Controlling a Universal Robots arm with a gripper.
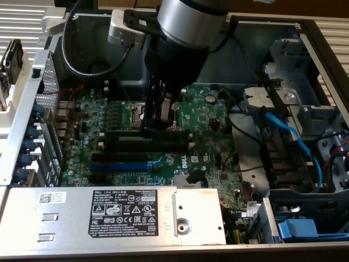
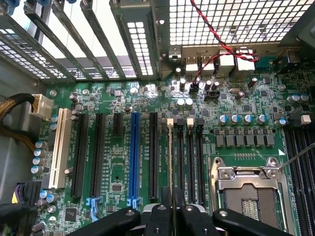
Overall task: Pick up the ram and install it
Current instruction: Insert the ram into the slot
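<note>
claw (image 2: 172, 206) clenched on ram (image 2: 171, 162), above green motherboard (image 2: 118, 167), inside open computer case (image 1: 256, 54)

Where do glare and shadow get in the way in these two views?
Wrist view: light through the rear grille blows out to white, yet the motherboard is evenly lit and the ram stands out edge-on between the jaws. Exterior view: the arm shades the board's middle, so the dark jaws and the ram blend together.

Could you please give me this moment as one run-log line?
tool: shut on ram | ram: edge-on, lined up along memory slots | seating: unclear
</note>
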